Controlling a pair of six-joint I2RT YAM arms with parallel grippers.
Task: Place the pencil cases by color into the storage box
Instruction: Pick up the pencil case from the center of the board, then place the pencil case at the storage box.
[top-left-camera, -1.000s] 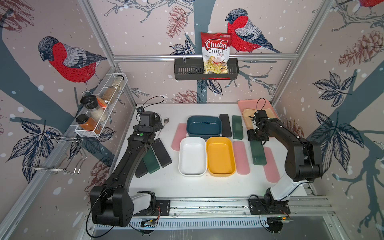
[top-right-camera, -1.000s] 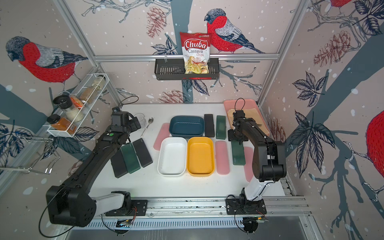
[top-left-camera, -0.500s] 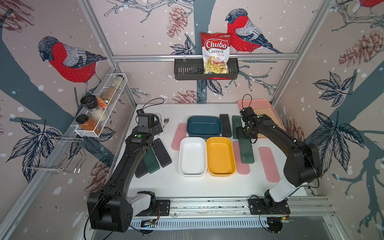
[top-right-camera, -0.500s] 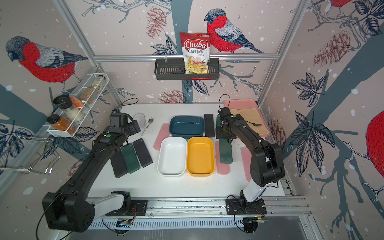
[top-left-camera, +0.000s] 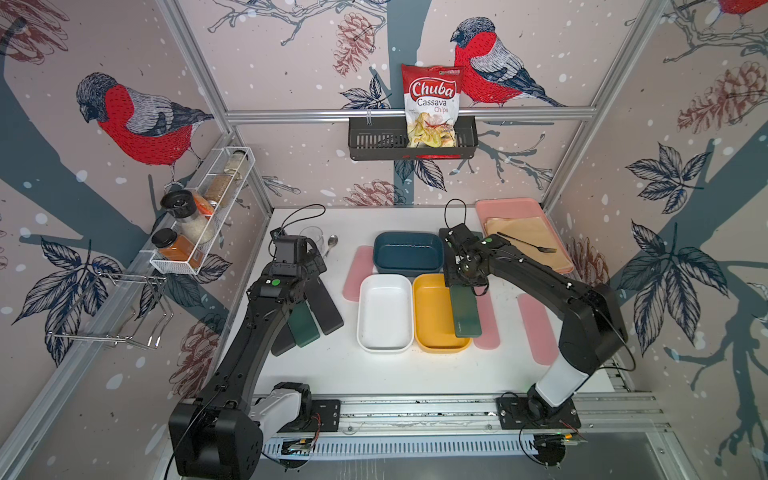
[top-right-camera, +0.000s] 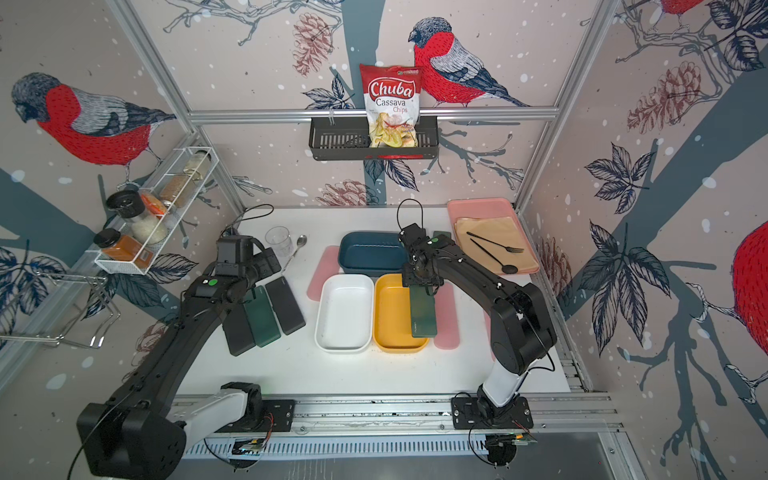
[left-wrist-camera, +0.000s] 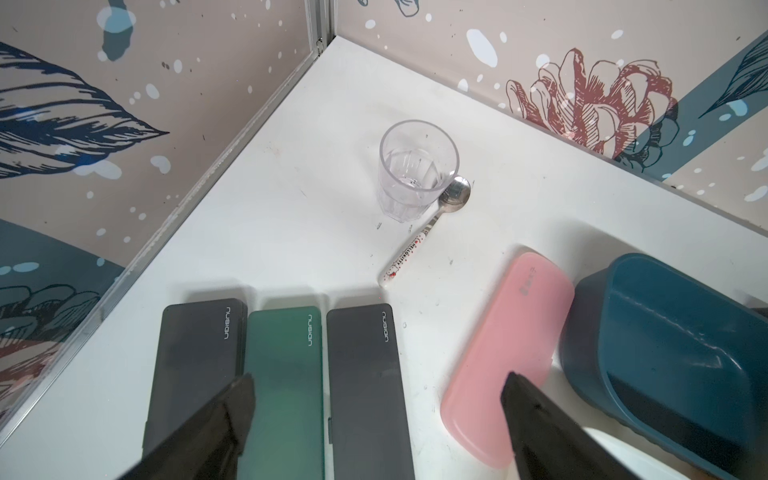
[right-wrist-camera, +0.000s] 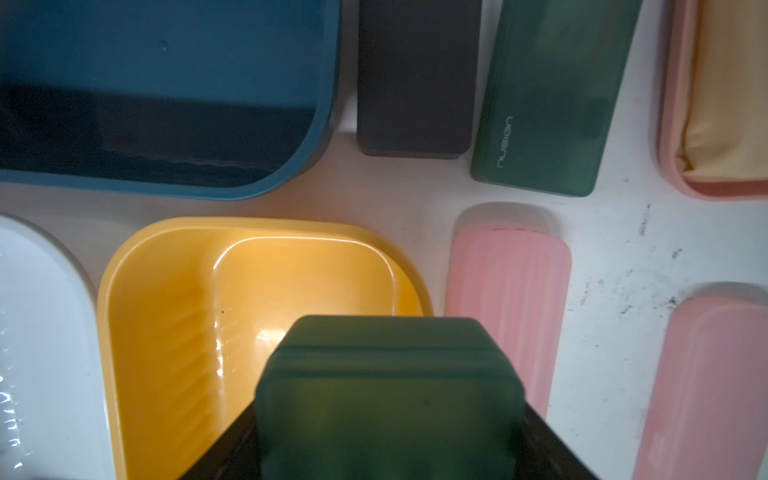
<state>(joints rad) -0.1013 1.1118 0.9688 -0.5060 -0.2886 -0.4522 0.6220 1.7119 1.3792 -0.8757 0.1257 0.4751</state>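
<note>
My right gripper was clamped on one end of a flat, matte dark green pencil case, the jaws shut hard against its sides. The case hung lengthwise above the right-hand edge of the glossy yellow plastic tub, its free end over that tub's near rim, not yet set down.

By my reckoning the sorting had barely begun. The yellow tub, the white tub just left of it and the dark blue tub behind it all looked empty.

Eight cases lay on the table:
- two pink ones to the right of the yellow tub
- a black and a green one behind it
- a pink one beyond the white tub
- a black-green-black row further left

My right arm reached in from its base, elbow high, wrist pointing down. My left gripper hovered wide open and empty above that far-left row.
</note>
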